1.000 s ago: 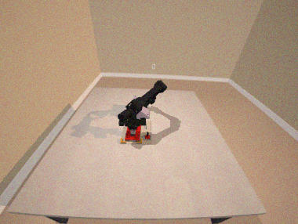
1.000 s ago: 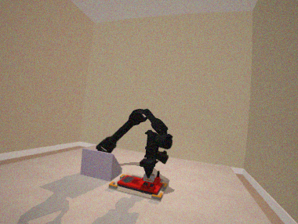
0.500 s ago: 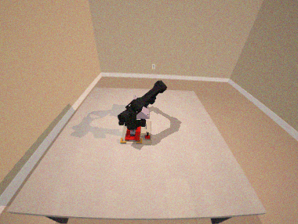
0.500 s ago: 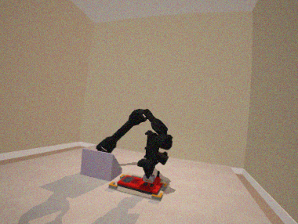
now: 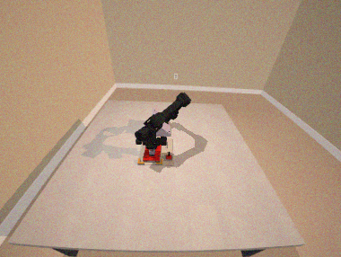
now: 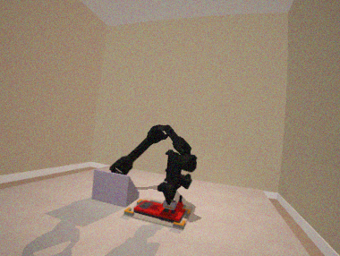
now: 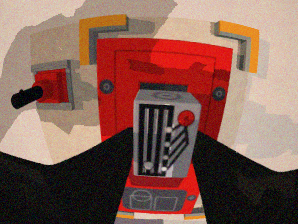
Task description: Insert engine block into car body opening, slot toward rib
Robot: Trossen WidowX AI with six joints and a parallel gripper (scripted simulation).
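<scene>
My gripper (image 7: 163, 135) is clamped on the grey engine block (image 7: 162, 137), directly above the red car body (image 7: 166, 70), whose orange corner brackets (image 7: 100, 30) frame it.

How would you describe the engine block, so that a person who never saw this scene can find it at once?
Look at the pale table and find the red car body lying flat between orange corner brackets. Over its middle, the black tool is shut on the engine block. It is the only grey piece there, with dark vertical stripes and a small red round knob.
</scene>
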